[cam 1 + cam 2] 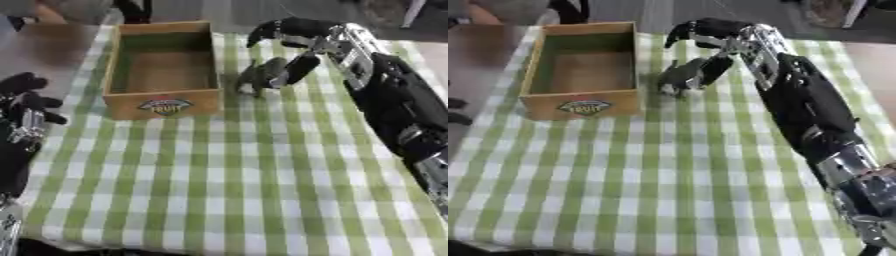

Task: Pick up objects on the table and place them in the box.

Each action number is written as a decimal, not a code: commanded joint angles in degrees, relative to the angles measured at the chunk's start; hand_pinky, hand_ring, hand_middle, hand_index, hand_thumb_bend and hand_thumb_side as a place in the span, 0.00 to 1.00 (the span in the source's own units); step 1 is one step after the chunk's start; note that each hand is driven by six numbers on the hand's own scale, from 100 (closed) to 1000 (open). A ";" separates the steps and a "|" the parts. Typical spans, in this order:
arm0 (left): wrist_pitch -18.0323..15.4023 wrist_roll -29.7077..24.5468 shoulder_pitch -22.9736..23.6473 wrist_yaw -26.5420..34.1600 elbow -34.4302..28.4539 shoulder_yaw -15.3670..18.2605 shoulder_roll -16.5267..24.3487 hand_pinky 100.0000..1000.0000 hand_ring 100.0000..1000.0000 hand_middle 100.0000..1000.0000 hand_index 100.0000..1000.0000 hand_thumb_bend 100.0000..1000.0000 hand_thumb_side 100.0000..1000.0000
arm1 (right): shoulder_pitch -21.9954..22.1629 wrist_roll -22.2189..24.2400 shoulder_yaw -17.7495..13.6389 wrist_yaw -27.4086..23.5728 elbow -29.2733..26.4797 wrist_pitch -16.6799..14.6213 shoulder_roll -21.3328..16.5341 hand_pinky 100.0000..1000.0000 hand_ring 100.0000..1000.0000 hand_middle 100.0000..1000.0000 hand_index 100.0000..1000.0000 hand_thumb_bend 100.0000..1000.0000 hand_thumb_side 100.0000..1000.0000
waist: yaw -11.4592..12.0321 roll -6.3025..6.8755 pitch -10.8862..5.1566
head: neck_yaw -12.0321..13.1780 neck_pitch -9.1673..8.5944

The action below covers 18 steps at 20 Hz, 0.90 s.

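Left eye view
Box: the wooden fruit box (164, 102) sits on the checked cloth (236, 190) over the counter. It looks empty inside.
Thing to move: a small dark grey thing (256, 77) is just right of the box, low at the cloth.
Right robot hand (293, 47): fingers open over the grey thing.
Left robot hand (26, 107): left of the box, fingers bent, holding nothing.

Right eye view
Grey thing: not in the box yet.
Left to do: grip it, lift it over the box wall and let go.
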 commanded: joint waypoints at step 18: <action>0.06 -0.45 -1.11 0.42 -1.06 -0.21 0.28 0.46 0.57 0.66 0.75 0.00 0.10 | -0.54 -11.00 -2.91 15.05 6.66 0.98 0.59 0.82 0.82 0.77 0.83 0.38 0.38 | 0.95 1.11 -0.83 | -0.54 -0.36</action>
